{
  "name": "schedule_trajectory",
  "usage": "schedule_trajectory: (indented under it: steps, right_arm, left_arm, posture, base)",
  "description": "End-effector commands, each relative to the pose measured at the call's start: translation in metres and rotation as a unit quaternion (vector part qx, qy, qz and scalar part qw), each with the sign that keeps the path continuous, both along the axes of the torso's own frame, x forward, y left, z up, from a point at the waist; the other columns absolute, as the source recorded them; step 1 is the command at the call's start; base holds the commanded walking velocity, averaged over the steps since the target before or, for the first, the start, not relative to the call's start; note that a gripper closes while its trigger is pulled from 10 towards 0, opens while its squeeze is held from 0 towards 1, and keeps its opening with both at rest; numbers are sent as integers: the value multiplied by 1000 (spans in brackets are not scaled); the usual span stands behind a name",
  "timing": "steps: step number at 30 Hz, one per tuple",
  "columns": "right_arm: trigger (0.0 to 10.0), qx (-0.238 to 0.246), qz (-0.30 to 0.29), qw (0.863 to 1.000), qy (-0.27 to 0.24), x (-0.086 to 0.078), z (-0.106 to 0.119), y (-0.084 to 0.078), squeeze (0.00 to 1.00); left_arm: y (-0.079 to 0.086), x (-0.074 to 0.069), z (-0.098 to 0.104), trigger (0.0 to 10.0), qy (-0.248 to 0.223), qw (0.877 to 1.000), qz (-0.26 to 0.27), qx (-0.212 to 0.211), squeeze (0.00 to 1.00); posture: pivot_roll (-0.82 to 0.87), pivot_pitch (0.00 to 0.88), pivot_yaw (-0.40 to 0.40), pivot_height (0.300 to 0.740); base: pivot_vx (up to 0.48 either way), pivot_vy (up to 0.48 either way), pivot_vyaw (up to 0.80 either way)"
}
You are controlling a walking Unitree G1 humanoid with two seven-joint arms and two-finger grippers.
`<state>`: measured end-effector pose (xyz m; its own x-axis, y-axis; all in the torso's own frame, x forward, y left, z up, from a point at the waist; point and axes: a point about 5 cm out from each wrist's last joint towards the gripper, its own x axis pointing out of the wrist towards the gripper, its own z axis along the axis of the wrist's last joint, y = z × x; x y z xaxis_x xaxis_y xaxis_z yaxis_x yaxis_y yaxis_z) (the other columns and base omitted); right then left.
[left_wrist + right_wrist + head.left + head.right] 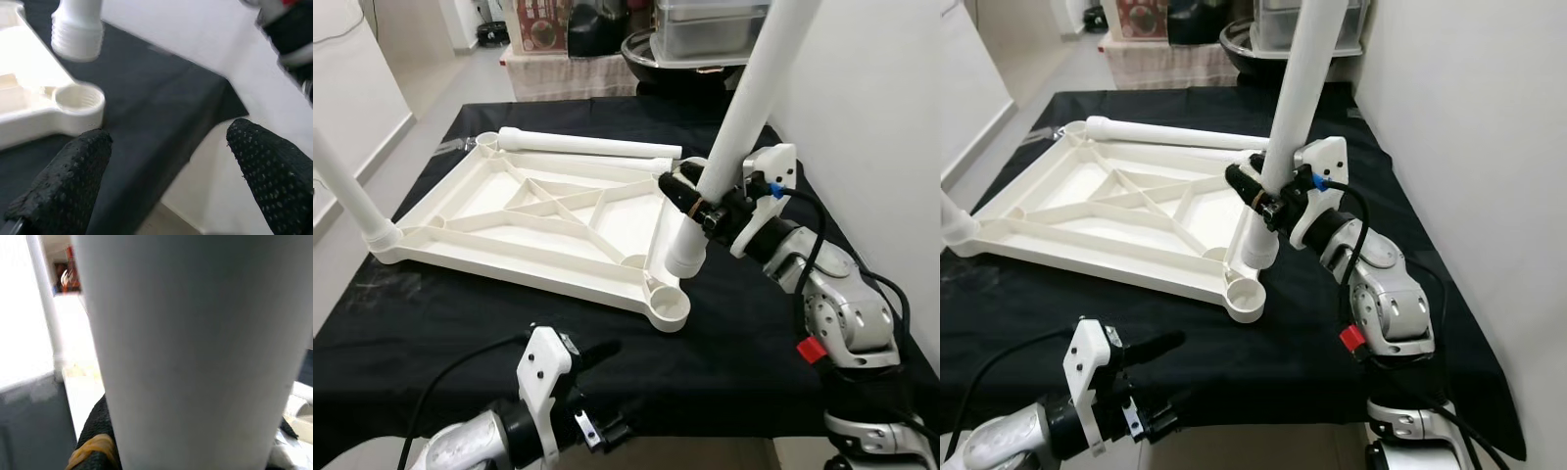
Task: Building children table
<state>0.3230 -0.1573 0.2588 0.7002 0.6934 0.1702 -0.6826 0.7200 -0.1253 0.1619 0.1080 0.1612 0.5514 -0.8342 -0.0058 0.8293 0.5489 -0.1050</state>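
Holding the second leg (744,98) in my right end effector (695,201), I hover its threaded end over the tabletop's (538,211) near-right socket (668,305); left-corner leg (352,196) stands fitted, another leg (587,145) lies far, left end effector (166,171) idle, wide.

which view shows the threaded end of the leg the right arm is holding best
The left wrist view: the leg's threaded end hangs sharp and close above the empty corner socket. Both eye views show it smaller, beside the socket. The right wrist view gives the leg's smooth shaft between the right gripper's fingers.
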Motion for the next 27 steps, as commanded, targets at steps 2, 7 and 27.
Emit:
schedule_trajectory:
  steps: [2,7,27]
  right_arm:
    - [10000,-34,63,997,-9,0,4,-2,0]
    - [10000,-87,162,983,6,-9,0,-2,0]
    - [10000,-77,393,916,0,8,36,-1,0]
  left_arm:
    - [9,-7,-5,10000,-4,998,39,48,0]
    - [21,-12,-14,10000,-12,990,117,75,0]
    - [27,-16,1,10000,-95,968,202,117,0]
  posture:
    - [23,174,0,740]
    - [35,200,-3,740]
    - [106,355,-7,740]
  base:
    - [0,0,0]
    - [0,0,0]
    - [0,0,0]
